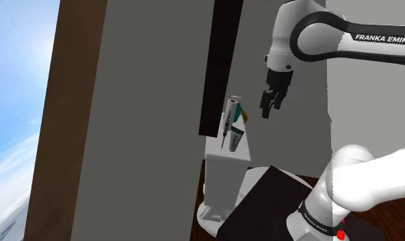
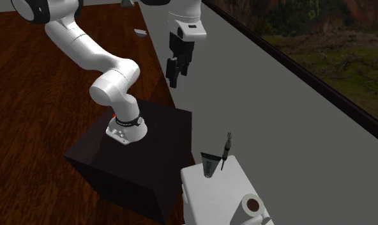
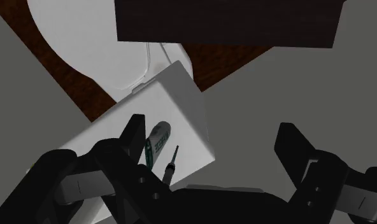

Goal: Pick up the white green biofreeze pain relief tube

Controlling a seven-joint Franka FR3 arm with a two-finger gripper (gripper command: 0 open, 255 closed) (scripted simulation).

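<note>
gripper (image 1: 269,107) seen open, fingers spread wide, nothing clasped; kept well apart from white-green tube (image 2: 211,165), set on white block (image 2: 210,195) beside dark slender tool (image 2: 225,148).

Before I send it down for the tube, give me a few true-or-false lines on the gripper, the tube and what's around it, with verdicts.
1. The gripper is open, with nothing between its fingers. True.
2. The tube rests on the white box. True.
3. The gripper is closed around the tube. False: it hangs open, well apart from the tube.
4. A thin dark tool stands right beside the tube. True.
5. The white box carries nothing but the tube and the thin dark tool. False: a roll lies on it too, further along the top.
</note>
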